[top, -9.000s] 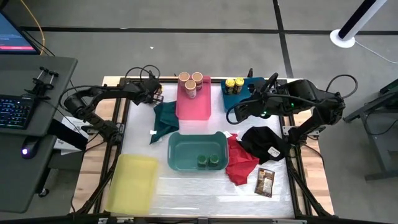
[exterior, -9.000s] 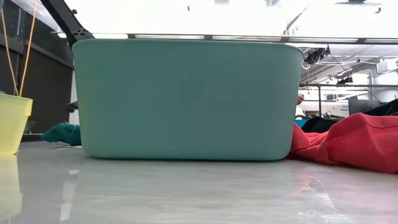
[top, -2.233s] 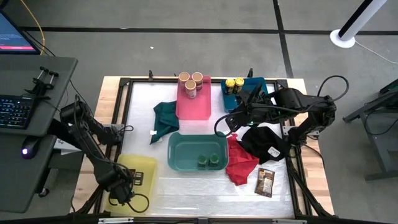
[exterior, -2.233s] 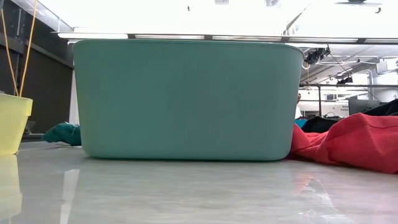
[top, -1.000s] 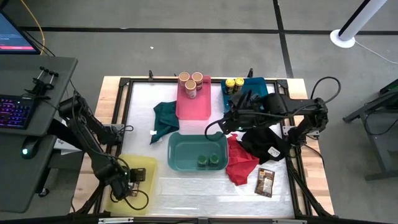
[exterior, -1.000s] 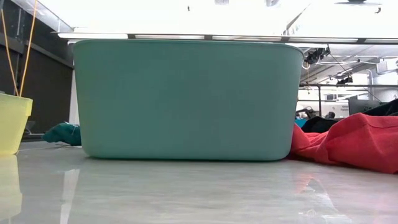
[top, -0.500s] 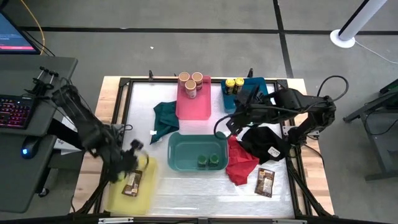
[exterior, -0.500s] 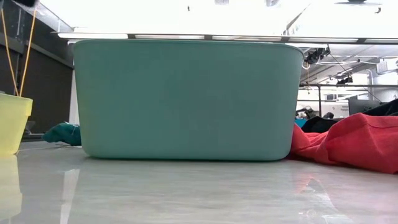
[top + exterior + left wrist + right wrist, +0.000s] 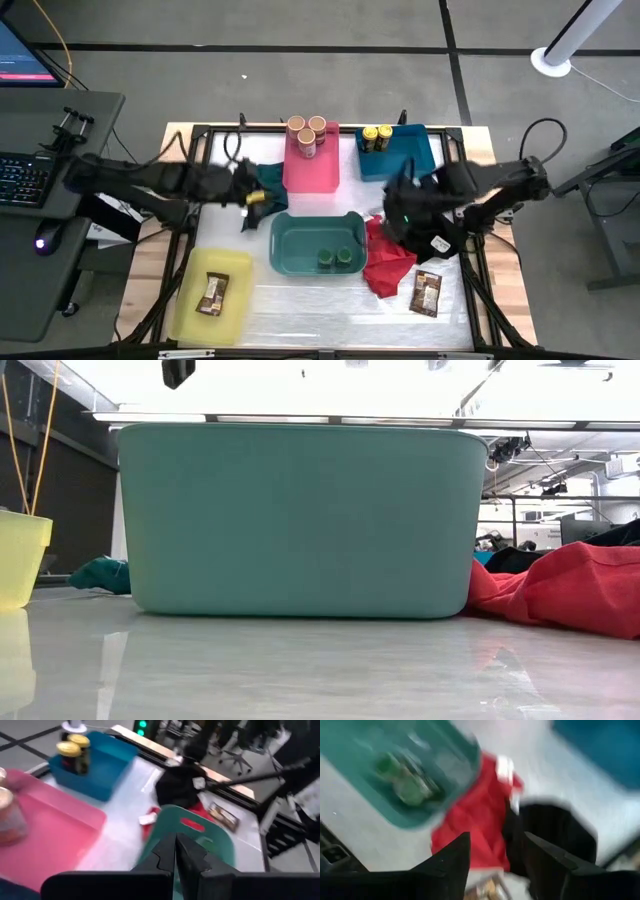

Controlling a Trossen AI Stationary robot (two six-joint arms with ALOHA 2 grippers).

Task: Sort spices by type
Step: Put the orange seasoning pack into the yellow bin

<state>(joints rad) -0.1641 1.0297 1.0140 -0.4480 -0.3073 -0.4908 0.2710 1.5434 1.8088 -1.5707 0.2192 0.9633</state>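
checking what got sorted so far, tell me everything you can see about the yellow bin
The yellow bin is a rectangular tub of see-through yellow plastic with rounded corners, standing upright at the table's near left corner. One flat brown packet lies inside on its floor, roughly in the middle. Nothing else is in it. No claw is near it. In the low view only one pale yellow side shows at the edge. It stands apart from the teal bin.

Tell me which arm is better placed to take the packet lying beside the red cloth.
Right. Its open end effector hovers over the black cloth, near the packet; the left end effector is across the table.
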